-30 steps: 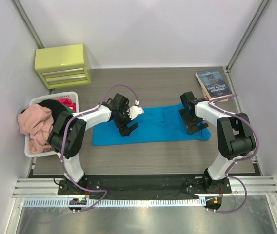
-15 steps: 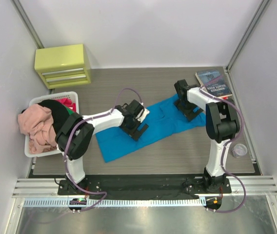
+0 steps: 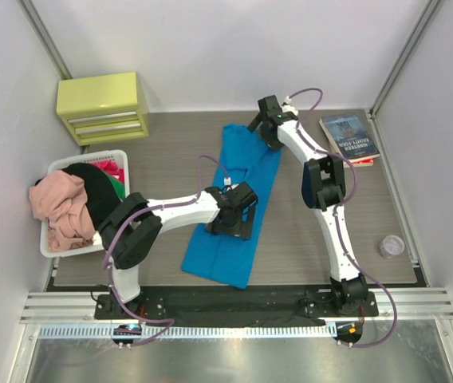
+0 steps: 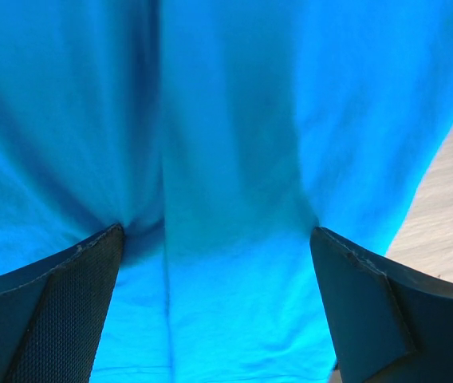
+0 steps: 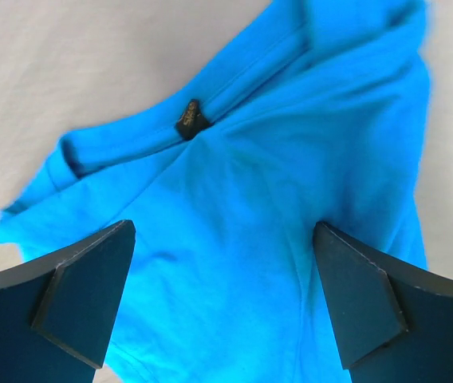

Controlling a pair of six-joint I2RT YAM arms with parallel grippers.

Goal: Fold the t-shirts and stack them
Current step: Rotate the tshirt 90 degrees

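On the table, lengthwise down the middle: turquoise t-shirt as 1 narrow strip, collar at the far end. Pinned, apparently, under spread fingers gripping nothing, left gripper at mid-strip, right gripper by the collar; probably to swing it round lengthwise for folding.

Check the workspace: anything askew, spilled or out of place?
The turquoise t-shirt lies slanted in a long strip, its collar end rumpled. At the left, a pink t-shirt spills over the basket rim.
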